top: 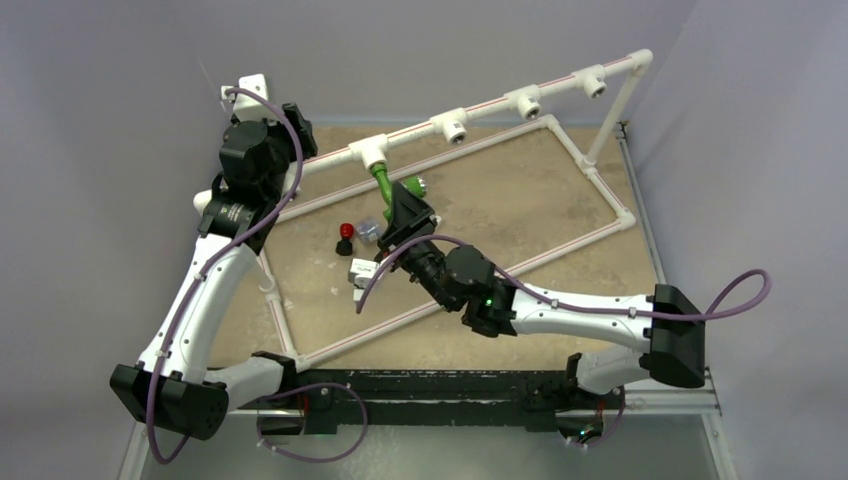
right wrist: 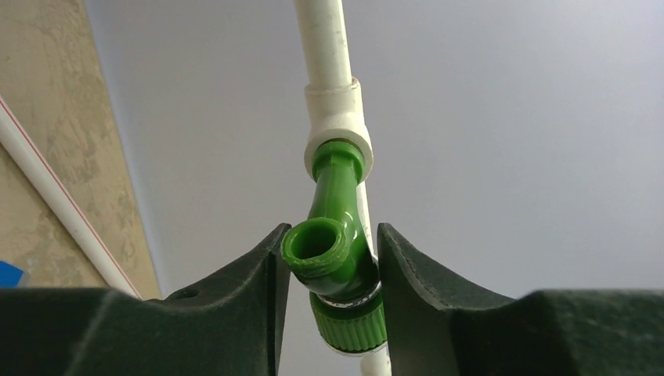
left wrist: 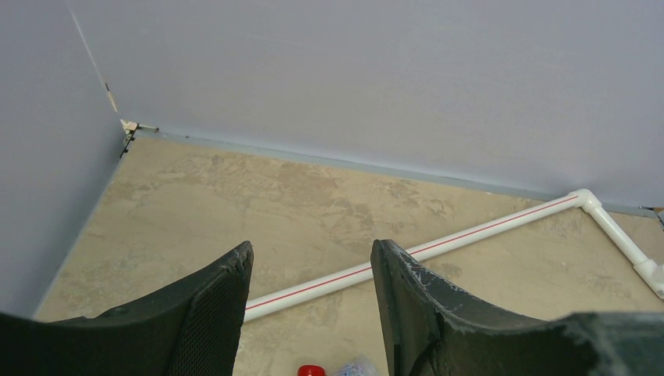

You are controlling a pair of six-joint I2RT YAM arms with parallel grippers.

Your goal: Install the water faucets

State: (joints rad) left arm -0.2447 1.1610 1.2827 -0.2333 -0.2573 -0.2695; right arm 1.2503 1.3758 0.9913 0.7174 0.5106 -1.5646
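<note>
The green faucet (top: 383, 183) hangs by its stem from a white tee (top: 370, 150) on the raised pipe; in the right wrist view its open spout (right wrist: 317, 244) faces the camera. My right gripper (top: 402, 205) (right wrist: 333, 231) is closing on the green faucet (right wrist: 338, 196), one finger on each side. A black faucet with a red knob (top: 345, 238) lies on the table beside a bluish clear piece (top: 367, 230). A white faucet (top: 362, 272) lies nearer the arms. My left gripper (top: 290, 130) (left wrist: 312, 254) stands open over the table's left side, holding nothing.
The pipe frame's raised rail carries further open tees (top: 455, 125) (top: 525, 100) (top: 595, 82). Its floor pipes (top: 590, 165) ring the tan table. A red-striped pipe (left wrist: 438, 243) crosses beyond the left fingers. Grey walls close the back and sides.
</note>
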